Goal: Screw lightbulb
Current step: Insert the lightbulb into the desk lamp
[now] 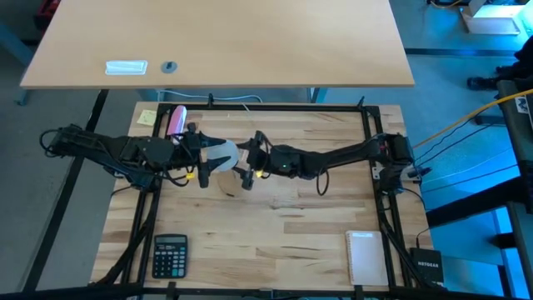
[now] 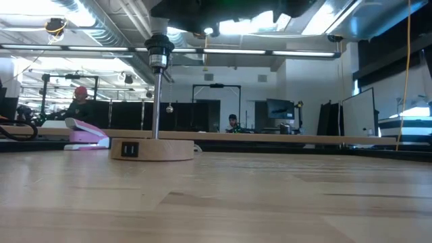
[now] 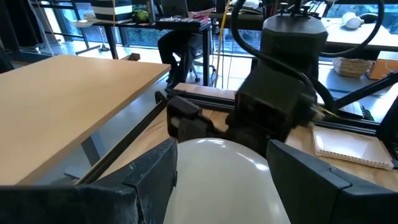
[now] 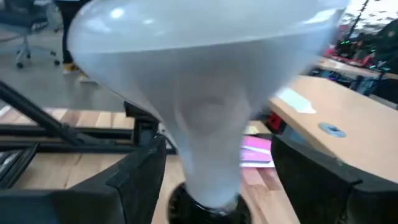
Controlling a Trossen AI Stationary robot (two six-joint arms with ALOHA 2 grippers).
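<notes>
Near edge of the surface (image 1: 275, 225): a black calculator (image 1: 170, 255) and a white notepad (image 1: 366, 256), well apart. Centre: the lightbulb (image 1: 220, 152) held off the wood, its round globe clamped between the fingers of the left end effector (image 1: 206, 153) — its narrow base between the fingers of the right end effector (image 1: 252, 158), not yet closed on the neck. Wooden lamp base (image 2: 152, 149) with upright black socket (image 2: 159, 51) stands on the wood below. Far side: pink stapler (image 1: 176, 119), yellow note (image 1: 147, 117).

Open-plan lab; monitors (image 2: 277, 108), desks (image 1: 225, 42), ceiling ducts (image 2: 101, 27).
</notes>
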